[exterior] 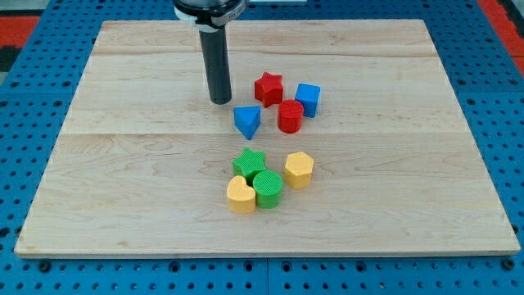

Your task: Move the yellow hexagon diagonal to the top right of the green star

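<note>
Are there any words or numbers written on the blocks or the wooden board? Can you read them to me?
None: no word, number or sign shows anywhere.
The pale wooden board is plain.
The yellow hexagon block, green star block, red star block and the other coloured blocks are blank.
My tip, the dark rod's end, carries no label.

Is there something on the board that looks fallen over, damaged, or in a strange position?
Nothing stands out. All blocks sit flat on the wooden board, none tipped or broken. The yellow hexagon sits right of the green star, not yet at its top right. My tip rests left of the blue block, apart from it.
</note>
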### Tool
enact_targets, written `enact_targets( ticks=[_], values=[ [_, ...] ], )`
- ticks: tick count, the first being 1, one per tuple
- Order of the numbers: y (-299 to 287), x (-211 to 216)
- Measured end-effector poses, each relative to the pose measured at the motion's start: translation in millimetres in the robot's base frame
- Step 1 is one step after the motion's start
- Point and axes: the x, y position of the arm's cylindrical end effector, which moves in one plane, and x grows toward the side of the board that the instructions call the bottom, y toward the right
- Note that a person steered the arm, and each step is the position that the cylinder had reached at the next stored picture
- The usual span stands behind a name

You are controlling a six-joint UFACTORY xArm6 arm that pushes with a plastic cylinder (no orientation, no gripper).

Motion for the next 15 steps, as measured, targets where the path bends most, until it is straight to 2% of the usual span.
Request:
enact_targets(
  ticks=[1,2,4,6,8,9,10,12,13,14,15],
  values=[
    [-10.0,20.1],
    [-34.4,75.4],
    [-39.7,130.7],
    [-3.4,109.5],
    [30.1,61.0],
    [86.4,48.9],
    [136.3,60.1],
    [186.6,139.7],
    [116.4,145.8],
    [76.1,127.6],
    [67.4,95.1]
  ],
)
